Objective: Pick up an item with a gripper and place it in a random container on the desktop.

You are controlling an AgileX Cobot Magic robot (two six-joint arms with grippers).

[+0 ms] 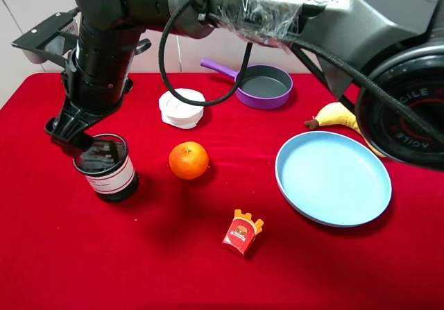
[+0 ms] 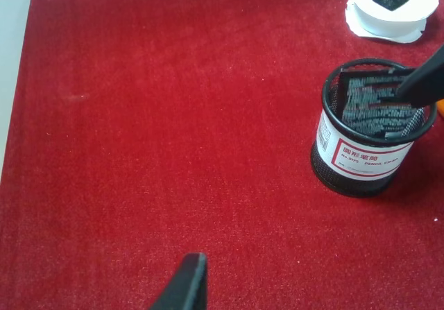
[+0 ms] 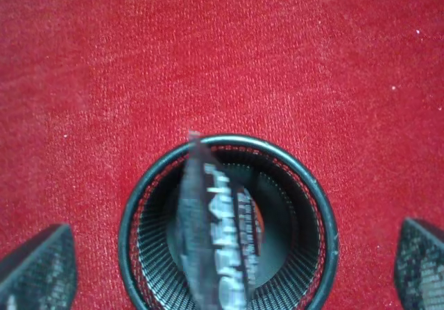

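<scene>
The black mesh cup (image 1: pixel 111 178) with a white, red-edged label stands on the red desktop (image 1: pixel 208 268) at the left. The black printed tube (image 1: pixel 100 156) stands inside it, leaning on the wall. It shows clearly in the right wrist view (image 3: pixel 211 240) and the left wrist view (image 2: pixel 371 105). My right gripper (image 1: pixel 90 147) reaches across and hangs just over the cup, jaws wide apart on both sides of the rim (image 3: pixel 229 254), not touching the tube. One fingertip (image 2: pixel 187 282) of my left gripper shows low over bare cloth, well to the side of the cup (image 2: pixel 361 157).
An orange (image 1: pixel 188 159) lies right of the cup. A white lidded jar (image 1: pixel 182 107), a purple pan (image 1: pixel 263 86), a plush banana (image 1: pixel 336 116), a blue plate (image 1: pixel 333 178) and a small fries toy (image 1: pixel 243 234) are spread over the cloth. The right arm spans the back.
</scene>
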